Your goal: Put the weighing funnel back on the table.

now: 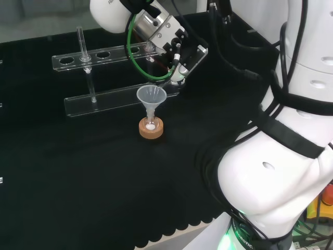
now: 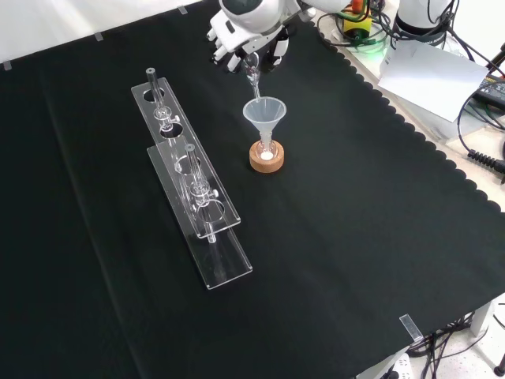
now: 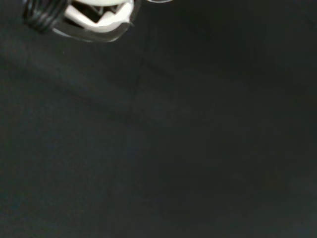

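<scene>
The hand [image 2: 246,41] hangs over the cloth at the top of the front view, its fingers curled on the small clear weighing funnel [image 2: 252,75]. The piece is tilted stem down, and its tip hangs just above the mouth of the big funnel [image 2: 264,113]. That funnel stands in a small flask on a cork ring [image 2: 267,162], with a little white powder in the flask. In the head view the hand [image 1: 179,57] is up and right of the funnel [image 1: 151,96] and the cork ring [image 1: 151,129]. The wrist view has a white part of the hand [image 3: 99,12] against black cloth.
One long clear two-level rack with glass tubes stands to the left of the funnel in the front view, behind it in the head view [image 1: 104,54]. The cloth's scalloped edge [image 2: 442,150] runs down the right of the front view, with cables and paper beyond.
</scene>
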Controlling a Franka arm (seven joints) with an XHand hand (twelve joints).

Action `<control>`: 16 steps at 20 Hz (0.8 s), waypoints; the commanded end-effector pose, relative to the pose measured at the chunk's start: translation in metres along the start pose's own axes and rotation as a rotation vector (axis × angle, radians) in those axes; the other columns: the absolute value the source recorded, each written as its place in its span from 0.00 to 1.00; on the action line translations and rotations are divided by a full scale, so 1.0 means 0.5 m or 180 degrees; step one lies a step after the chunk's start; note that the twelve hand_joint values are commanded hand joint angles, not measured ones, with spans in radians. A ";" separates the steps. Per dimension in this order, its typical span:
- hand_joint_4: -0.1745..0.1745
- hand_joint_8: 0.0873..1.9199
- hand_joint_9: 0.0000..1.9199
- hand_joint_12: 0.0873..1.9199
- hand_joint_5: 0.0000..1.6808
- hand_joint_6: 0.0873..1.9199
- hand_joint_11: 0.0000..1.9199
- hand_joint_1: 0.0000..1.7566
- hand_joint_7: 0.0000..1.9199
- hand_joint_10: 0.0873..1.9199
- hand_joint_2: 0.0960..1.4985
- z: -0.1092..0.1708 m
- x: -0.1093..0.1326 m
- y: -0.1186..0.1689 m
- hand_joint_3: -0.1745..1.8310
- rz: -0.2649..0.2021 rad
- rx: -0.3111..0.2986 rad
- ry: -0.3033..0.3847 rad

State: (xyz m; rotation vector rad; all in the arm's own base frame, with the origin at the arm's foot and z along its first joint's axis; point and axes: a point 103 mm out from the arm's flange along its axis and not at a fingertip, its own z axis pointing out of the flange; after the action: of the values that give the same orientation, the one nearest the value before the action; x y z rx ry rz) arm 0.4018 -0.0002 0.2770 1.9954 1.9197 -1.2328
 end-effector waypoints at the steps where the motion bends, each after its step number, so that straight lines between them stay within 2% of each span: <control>1: 1.00 0.31 0.42 0.60 0.66 0.50 0.31 0.61 0.26 0.22 0.42 0.013 -0.016 -0.004 0.46 -0.0024 -0.0269 0.0275; 6: 1.00 0.31 0.43 0.60 0.66 0.50 0.31 0.61 0.26 0.22 0.42 0.028 -0.022 0.001 0.46 -0.0046 -0.0362 0.0487; 10: 1.00 0.31 0.43 0.60 0.66 0.50 0.31 0.61 0.26 0.22 0.42 0.050 -0.034 0.010 0.46 -0.0012 -0.0466 0.0634; 16: 1.00 0.31 0.43 0.60 0.66 0.50 0.31 0.61 0.26 0.22 0.42 0.088 -0.056 0.029 0.46 0.0047 -0.0501 0.0816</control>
State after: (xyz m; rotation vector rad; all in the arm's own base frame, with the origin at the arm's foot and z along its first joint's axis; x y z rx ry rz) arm 0.3993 -0.0287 0.2641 2.0981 2.0305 -0.9016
